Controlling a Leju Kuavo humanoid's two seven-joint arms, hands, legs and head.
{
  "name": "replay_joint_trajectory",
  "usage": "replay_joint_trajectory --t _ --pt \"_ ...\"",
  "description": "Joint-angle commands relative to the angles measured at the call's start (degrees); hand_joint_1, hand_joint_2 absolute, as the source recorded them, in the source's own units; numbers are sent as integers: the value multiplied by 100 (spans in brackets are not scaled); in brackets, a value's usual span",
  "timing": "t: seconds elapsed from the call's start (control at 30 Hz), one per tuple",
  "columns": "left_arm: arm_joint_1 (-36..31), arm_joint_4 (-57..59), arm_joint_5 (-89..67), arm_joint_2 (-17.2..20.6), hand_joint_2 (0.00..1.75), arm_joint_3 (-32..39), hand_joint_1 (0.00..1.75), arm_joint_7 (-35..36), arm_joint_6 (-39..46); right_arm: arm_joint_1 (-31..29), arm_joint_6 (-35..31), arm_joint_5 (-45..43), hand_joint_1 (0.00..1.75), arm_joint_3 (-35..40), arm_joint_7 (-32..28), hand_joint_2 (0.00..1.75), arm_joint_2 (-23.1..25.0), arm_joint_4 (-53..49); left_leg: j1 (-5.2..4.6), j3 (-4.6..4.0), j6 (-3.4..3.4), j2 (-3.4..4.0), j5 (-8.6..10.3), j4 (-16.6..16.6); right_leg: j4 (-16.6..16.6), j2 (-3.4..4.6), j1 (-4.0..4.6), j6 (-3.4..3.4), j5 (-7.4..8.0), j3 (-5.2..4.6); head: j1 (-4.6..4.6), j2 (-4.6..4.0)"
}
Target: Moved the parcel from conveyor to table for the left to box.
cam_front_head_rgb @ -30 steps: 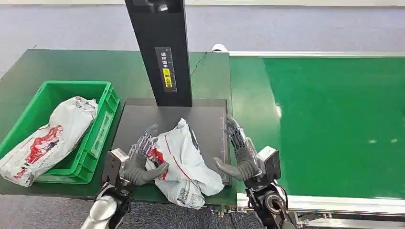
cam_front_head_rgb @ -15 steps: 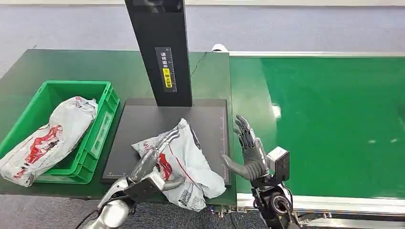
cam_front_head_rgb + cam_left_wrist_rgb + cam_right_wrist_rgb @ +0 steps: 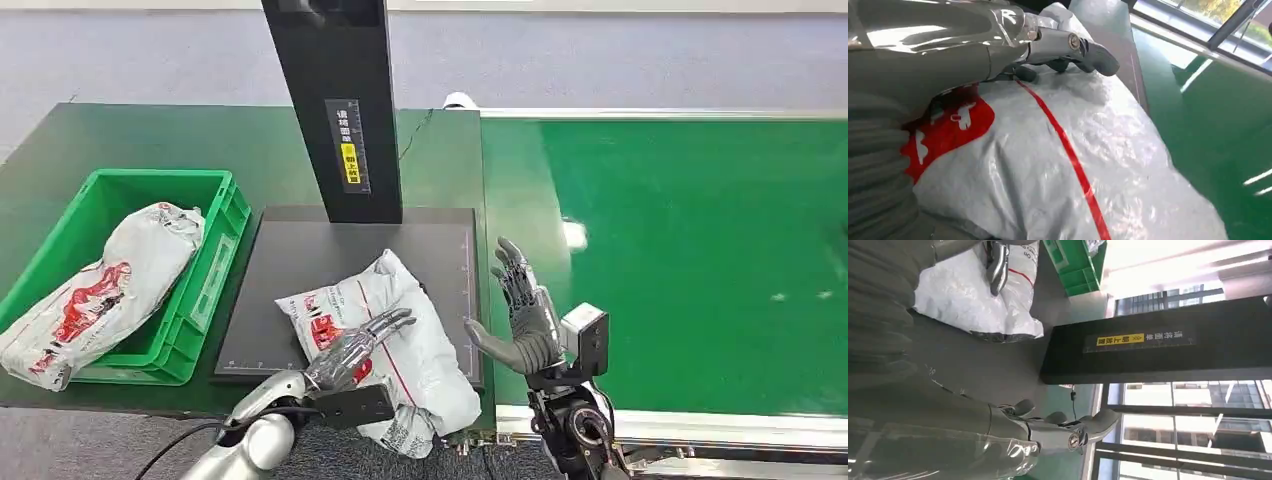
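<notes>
1. The green conveyor (image 3: 700, 260) runs along the right side, its belt bare of parcels in the part seen from the head view.
2. The dark green table (image 3: 130, 150) sits to the left of it, carrying a black scanning plate (image 3: 300, 250) with a tall black post (image 3: 335, 100) that bears a yellow label.
3. A green box (image 3: 215, 270) stands at the left of the plate and holds one white-and-red bag (image 3: 100, 290), which overhangs the near rim.
4. The parcel (image 3: 410, 350), a crumpled white plastic mailer with red print and a red stripe, lies on the near right part of the plate, its near end hanging over the table's front edge.
5. The left hand (image 3: 360, 345) rests flat on top of the parcel, fingers stretched out and slightly apart, not wrapped around it.
6. The right hand (image 3: 522, 310) stands upright just beside the parcel's right side, at the seam between table and conveyor, fingers spread, thumb out towards the parcel, holding nothing.
</notes>
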Motion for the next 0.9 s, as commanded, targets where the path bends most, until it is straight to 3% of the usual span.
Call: replay_joint_trajectory --t 0.03,0.63,0.73,0.9 --pt "-265 707 -72 14 175 -258 166 -165 -35 27 -56 -41 0 -169 103 175 70 12 -2 13 2 -2 2 -9 -7 -5 -1 0 0 15 0 0" --pt "-165 326 -141 -14 175 -49 175 -399 378 240 -93 -51 0 -213 130 175 51 -200 -2 31 2 7 -1 -9 -8 3 -1 -1 0 32 -2 0" --pt "-106 212 -293 -37 175 49 175 -463 737 237 -85 -58 0 -204 130 175 53 -192 -2 29 2 7 0 -9 -8 3 -1 0 1 29 -2 0" --pt "198 -502 -938 -111 175 464 175 -348 2077 379 -7 -31 0 -302 98 175 80 -354 -1 23 2 5 -3 -3 -3 2 0 0 -1 23 -2 0"
